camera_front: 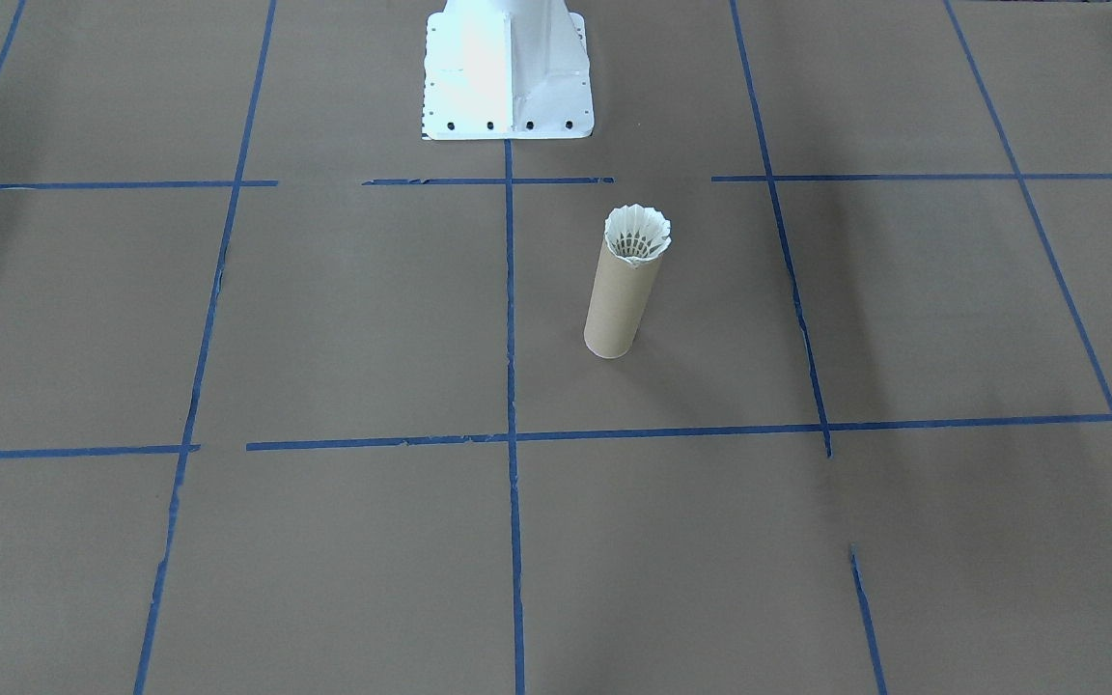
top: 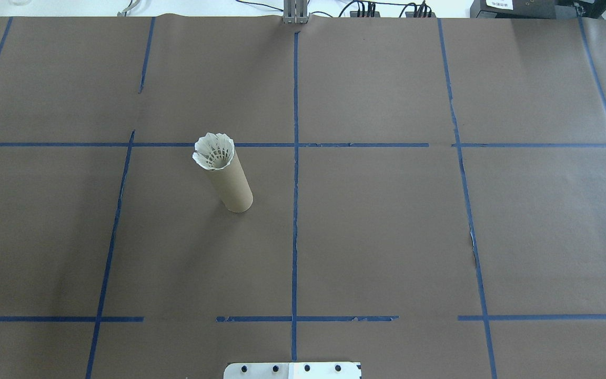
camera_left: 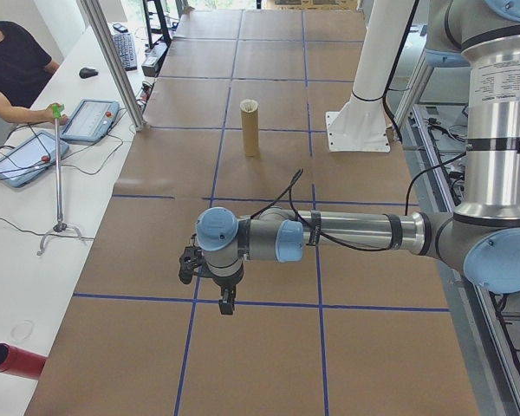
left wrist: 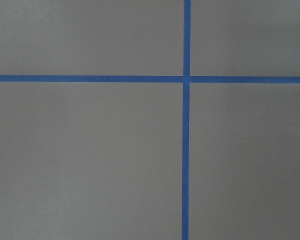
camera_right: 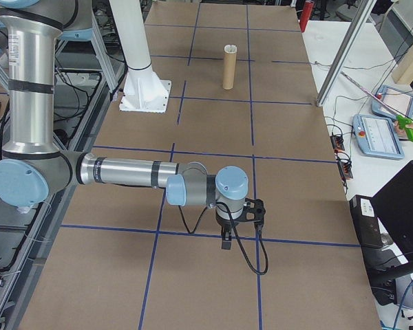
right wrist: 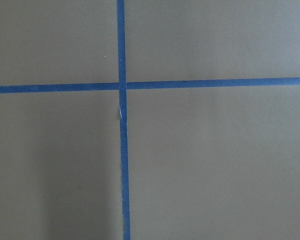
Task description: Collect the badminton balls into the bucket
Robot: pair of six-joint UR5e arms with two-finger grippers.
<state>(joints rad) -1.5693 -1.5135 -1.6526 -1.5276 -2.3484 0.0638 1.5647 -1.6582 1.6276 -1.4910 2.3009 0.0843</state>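
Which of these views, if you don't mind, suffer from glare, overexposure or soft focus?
In the front-facing view the white base is blown out, its upper left losing detail; in the overhead view the strip beyond the table's far edge is overexposed; the left wrist view of the tape cross is slightly soft.

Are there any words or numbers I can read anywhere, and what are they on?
None can be read.
White label on the black box at the table's far edge: print too small.
Label on the left arm: too blurred.
Tube and shuttlecock: no writing shows.
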